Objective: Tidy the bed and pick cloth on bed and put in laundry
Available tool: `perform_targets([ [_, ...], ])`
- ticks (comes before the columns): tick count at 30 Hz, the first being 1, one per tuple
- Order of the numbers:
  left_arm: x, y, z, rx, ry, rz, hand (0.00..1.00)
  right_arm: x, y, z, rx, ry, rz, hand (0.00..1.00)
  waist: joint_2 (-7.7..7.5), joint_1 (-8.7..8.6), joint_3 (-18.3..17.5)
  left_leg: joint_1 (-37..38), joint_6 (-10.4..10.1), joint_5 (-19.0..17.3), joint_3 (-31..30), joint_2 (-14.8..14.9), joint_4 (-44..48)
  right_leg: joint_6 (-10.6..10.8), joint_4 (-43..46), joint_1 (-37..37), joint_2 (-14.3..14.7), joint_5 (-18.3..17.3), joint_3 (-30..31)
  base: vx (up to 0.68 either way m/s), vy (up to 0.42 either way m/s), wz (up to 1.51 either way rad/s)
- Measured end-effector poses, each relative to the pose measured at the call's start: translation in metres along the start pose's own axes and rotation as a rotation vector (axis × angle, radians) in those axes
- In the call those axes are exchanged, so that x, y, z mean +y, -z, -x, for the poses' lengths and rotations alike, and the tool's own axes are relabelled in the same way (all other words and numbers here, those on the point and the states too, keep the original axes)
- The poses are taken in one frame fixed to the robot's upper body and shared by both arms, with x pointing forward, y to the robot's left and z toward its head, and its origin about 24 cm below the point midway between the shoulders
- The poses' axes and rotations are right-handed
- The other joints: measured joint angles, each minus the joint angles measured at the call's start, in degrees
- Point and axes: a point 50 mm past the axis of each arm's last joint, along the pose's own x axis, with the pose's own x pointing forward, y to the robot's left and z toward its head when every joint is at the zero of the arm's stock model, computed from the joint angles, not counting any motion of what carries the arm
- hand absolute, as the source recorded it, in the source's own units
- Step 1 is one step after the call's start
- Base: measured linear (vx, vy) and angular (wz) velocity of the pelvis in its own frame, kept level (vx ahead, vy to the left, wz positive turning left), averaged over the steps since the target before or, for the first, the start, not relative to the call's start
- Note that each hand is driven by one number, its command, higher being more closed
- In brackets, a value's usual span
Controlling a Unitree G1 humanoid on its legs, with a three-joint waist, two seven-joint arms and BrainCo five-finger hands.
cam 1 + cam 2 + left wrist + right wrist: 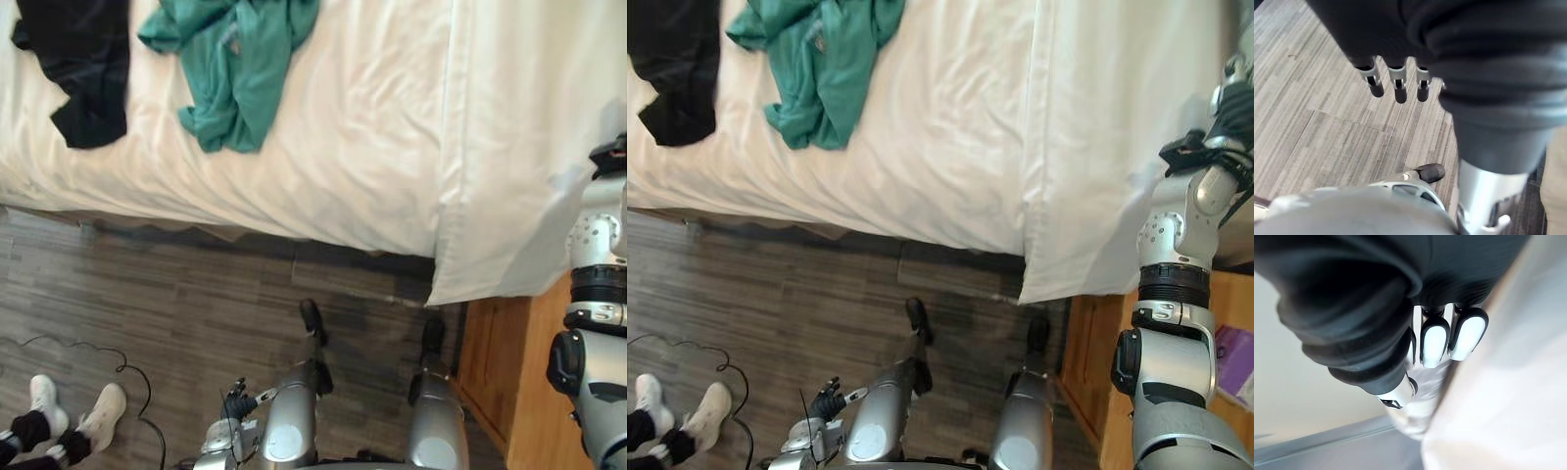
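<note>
Head views: bed [353, 147] with a white sheet. A green cloth [235, 69] lies crumpled towards its left end, with a black cloth [83, 69] just beside it, further left. Both lie loose on the sheet, nothing touching them. A white cover [519, 147] hangs over the bed edge on the right, above a wooden nightstand [500, 372]. The right arm reaches up alongside that cover, well apart from both cloths. A person's shoes [98, 416] stand on the wood floor [176, 294], lower left. Left wrist view: left hand [1396, 85] hangs over the floor, fingers straight and loose, holding nothing. Right wrist view: right hand [1435, 342] is right up against the white cover; I cannot tell whether it has a grip. My read: this is the bed-tidying step, and the cloth pick-up has not yet begun. The next move likely calls for squaring the cover, then shifting left along the bed to bring a hand over the green cloth.
</note>
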Motion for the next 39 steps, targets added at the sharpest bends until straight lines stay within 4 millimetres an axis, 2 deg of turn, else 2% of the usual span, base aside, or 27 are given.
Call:
perform_targets([
  [3, -0.004, -0.015, -0.005, -0.043, 0.009, 0.013, 0.00, -0.005, -0.004, 0.003, -0.048, -0.028, 0.018, 1.00, 0.19, 0.45, 0.7, -1.3, 0.0, 0.0, 1.2, -0.2, 0.0, 0.2, 0.0, -2.2, -0.2, 0.4, 1.4, 0.03, 0.012, -0.16],
  [6, -0.010, -0.035, -0.011, -0.096, 0.019, 0.044, 0.00, -0.007, 0.010, 0.017, -0.020, -0.063, 0.050, 1.00, -0.78, 0.79, 0.7, -1.4, -0.5, -0.4, 2.3, 0.6, 0.0, 0.1, 0.0, -2.7, 0.4, 0.3, 1.7, 0.03, -0.008, -0.13],
  [7, -0.009, -0.039, -0.013, -0.106, 0.009, 0.075, 0.00, -0.009, 0.023, 0.030, 0.008, -0.079, 0.054, 1.00, -2.26, 0.52, 0.6, -1.2, -0.7, -0.6, 2.8, 1.1, 0.0, 0.0, 0.0, -2.8, 0.8, 0.3, 2.1, 0.04, -0.023, -0.22],
  [9, -0.007, -0.042, -0.013, -0.111, -0.004, 0.106, 0.00, -0.016, 0.040, 0.048, 0.061, -0.077, 0.061, 1.00, -4.20, 0.31, 0.2, -0.7, -0.7, -0.6, 3.1, 1.5, 0.0, -0.2, 0.1, -2.7, 1.3, 0.1, 2.4, 0.06, -0.042, -0.16],
  [11, -0.008, -0.043, -0.014, -0.114, -0.015, 0.147, 0.00, -0.034, 0.070, 0.079, 0.178, -0.056, 0.077, 1.00, -7.00, -0.57, -0.2, 1.4, -1.1, -0.8, 3.2, 1.9, 0.0, -0.6, 0.1, -0.5, 1.6, -0.4, 2.0, 0.10, -0.057, -0.03],
  [12, -0.010, -0.044, -0.014, -0.113, -0.015, 0.161, 0.00, -0.043, 0.078, 0.090, 0.216, -0.044, 0.092, 1.00, -7.67, -0.56, -0.4, 2.3, -1.3, -1.1, 3.2, 2.1, 0.0, -0.6, 0.1, 0.5, 1.7, -0.7, 1.8, 0.10, -0.058, 0.07],
  [13, -0.013, -0.043, -0.014, -0.111, -0.011, 0.176, 0.00, -0.058, 0.094, 0.111, 0.299, -0.020, 0.129, 1.00, -8.50, -0.65, -0.8, 4.0, -1.8, -1.4, 2.8, 2.2, 0.0, -0.6, 0.0, 2.5, 1.9, -1.4, 0.9, 0.11, -0.064, 0.19],
  [14, -0.018, -0.042, -0.013, -0.106, -0.001, 0.183, 0.00, -0.084, 0.118, 0.146, 0.456, 0.041, 0.181, 1.00, -9.33, -0.57, -1.4, 6.2, -2.1, -1.7, 2.2, 2.3, 0.0, -0.8, 0.0, 5.4, 2.0, -2.4, 0.1, 0.12, -0.075, 0.25],
  [15, -0.019, -0.040, -0.013, -0.101, 0.002, 0.186, 0.00, -0.098, 0.131, 0.168, 0.554, 0.076, 0.200, 1.00, -9.75, -0.58, -2.0, 7.3, -2.4, -1.9, 2.1, 2.3, 0.0, -0.8, 0.0, 6.7, 2.0, -3.0, -0.6, 0.10, -0.059, 0.27],
  [16, -0.020, -0.037, -0.012, -0.091, 0.004, 0.186, 0.00, -0.118, 0.148, 0.202, 0.711, 0.132, 0.238, 1.00, -10.16, -0.62, -3.2, 8.4, -2.6, -2.4, 1.8, 2.4, 0.0, -0.8, 0.1, 8.2, 2.0, -3.8, -1.0, 0.11, -0.058, 0.22],
  [17, -0.020, -0.033, -0.011, -0.074, 0.005, 0.182, 0.00, -0.141, 0.165, 0.248, 0.911, 0.206, 0.278, 1.00, -10.40, -0.65, -4.8, 9.2, -2.6, -2.8, 1.4, 2.3, 0.0, -0.7, 0.1, 9.3, 1.9, -4.4, -1.6, 0.10, -0.043, 0.19],
  [18, -0.020, -0.032, -0.011, -0.069, 0.008, 0.174, 0.00, -0.150, 0.170, 0.273, 1.009, 0.240, 0.290, 1.00, -10.38, -0.69, -5.2, 9.6, -2.7, -3.0, 1.1, 2.2, 0.0, -0.7, 0.1, 9.9, 1.9, -4.8, -1.8, 0.13, -0.042, 0.17],
  [19, -0.018, -0.031, -0.011, -0.066, 0.016, 0.161, 0.00, -0.162, 0.175, 0.312, 1.152, 0.286, 0.309, 1.00, -10.36, -0.70, -5.6, 10.5, -2.8, -3.2, 0.6, 2.0, 0.0, -0.6, 0.1, 11.0, 1.8, -5.1, -2.2, 0.07, -0.015, 0.14],
  [20, -0.016, -0.031, -0.011, -0.065, 0.015, 0.153, 0.00, -0.166, 0.175, 0.332, 1.224, 0.300, 0.314, 1.00, -10.41, -0.68, -5.7, 11.1, -2.8, -3.4, 0.5, 2.0, 0.0, -0.5, 0.1, 11.8, 1.7, -5.2, -2.4, 0.10, -0.017, 0.10],
  [21, -0.010, -0.030, -0.011, -0.059, 0.004, 0.133, 0.00, -0.172, 0.174, 0.367, 1.344, 0.320, 0.323, 0.00, -10.60, -0.84, -6.2, 12.3, -3.0, -3.7, 0.5, 2.0, 0.0, -0.5, 0.0, 13.1, 1.7, -5.5, -2.6, 0.08, -0.011, 0.03],
  [22, -0.004, -0.027, -0.011, -0.049, -0.006, 0.114, 0.00, -0.177, 0.170, 0.386, 1.399, 0.334, 0.333, 0.00, -10.90, -1.07, -7.0, 13.2, -3.0, -4.0, 0.4, 1.9, 0.0, -0.4, -0.1, 13.9, 1.6, -5.7, -2.7, 0.10, -0.013, 0.01],
  [25, 0.010, -0.021, -0.010, -0.017, -0.024, 0.037, 0.00, -0.188, 0.164, 0.399, 1.451, 0.318, 0.401, 0.00, -12.35, -2.40, -9.3, 15.5, -3.1, -4.3, -0.8, 1.4, -0.3, -0.3, -0.2, 17.3, 1.3, -6.6, -4.2, 0.06, -0.003, 0.18],
  [31, 0.033, -0.005, -0.005, 0.042, -0.061, -0.133, 0.00, -0.181, 0.167, 0.411, 1.527, 0.142, 0.531, 0.00, -14.59, -2.19, -11.9, 18.5, -2.9, -5.9, -2.7, 0.4, -0.4, -0.2, -0.7, 22.0, 0.4, -8.6, -6.9, 0.00, 0.015, 0.22],
  [35, 0.052, 0.005, 0.000, 0.093, -0.105, -0.217, 0.00, -0.173, 0.171, 0.418, 1.563, 0.094, 0.546, 0.00, -15.51, -1.23, -12.4, 20.1, -2.6, -7.2, -2.9, -0.7, -0.4, -2.1, 0.6, 23.4, -0.6, -9.9, -7.2, 0.04, 0.024, 0.09],
  [39, 0.053, 0.007, 0.001, 0.098, -0.112, -0.266, 0.00, -0.164, 0.174, 0.417, 1.552, 0.027, 0.574, 0.00, -16.04, -0.94, -12.7, 21.2, -3.0, -7.3, -5.6, -0.5, -0.4, -2.9, 2.3, 25.2, 0.4, -9.6, -5.8, 0.10, -0.013, 0.24],
])
